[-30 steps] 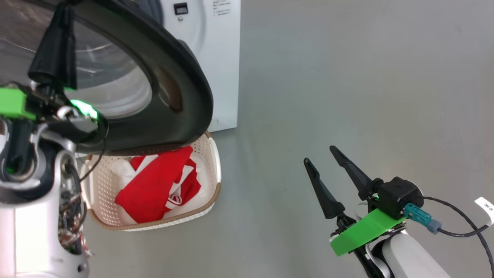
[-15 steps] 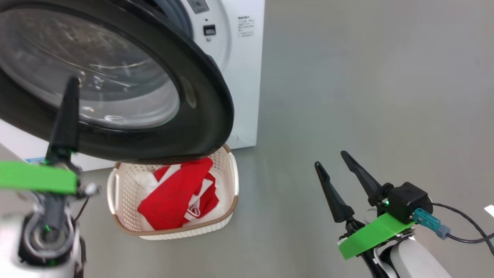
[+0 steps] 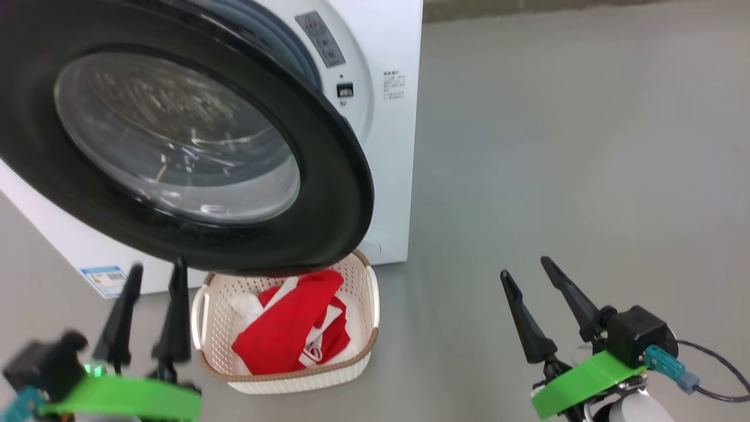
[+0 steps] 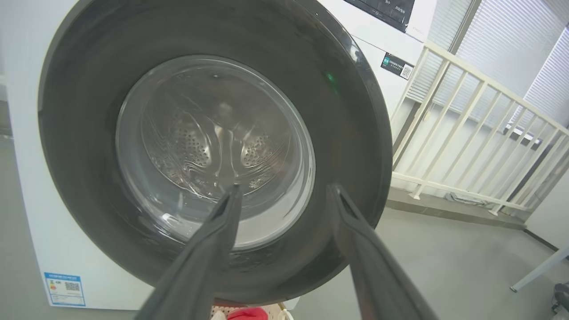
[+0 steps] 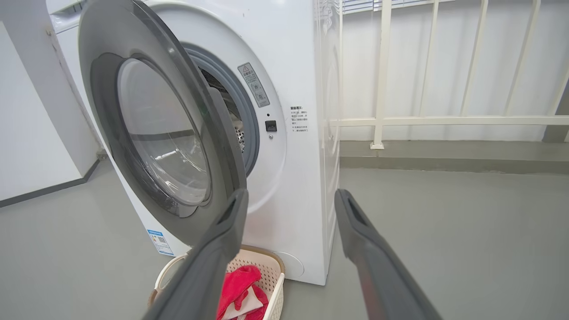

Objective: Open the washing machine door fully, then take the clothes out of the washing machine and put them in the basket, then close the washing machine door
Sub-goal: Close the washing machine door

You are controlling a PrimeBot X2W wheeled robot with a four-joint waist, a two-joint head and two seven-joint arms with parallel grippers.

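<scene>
The washing machine door (image 3: 334, 176), a black rim around bulging glass, stands ajar in front of the white washing machine (image 3: 398, 146). Just under its lower edge the cream basket (image 3: 293, 380) sits on the floor with red clothes (image 3: 287, 331) inside. My left gripper (image 3: 157, 268) is open at the lower left, apart from the door and left of the basket. In the left wrist view the door (image 4: 351, 133) faces the open left gripper (image 4: 284, 186). My right gripper (image 3: 524, 266) stands open over bare floor. The right wrist view shows that gripper (image 5: 289, 193), the door (image 5: 164, 146), the basket (image 5: 271, 271) and the clothes (image 5: 238, 284).
Grey floor (image 3: 556, 146) stretches to the right of the machine. A white railing (image 5: 382, 120) runs behind and beside it. A pale wall panel (image 5: 26, 133) stands on the machine's other side. A blue sticker (image 3: 104, 275) marks the machine's lower front.
My left gripper has opened and drawn back from the door to the lower left. The head camera has shifted, bringing more of the machine into view. The right gripper stays open.
</scene>
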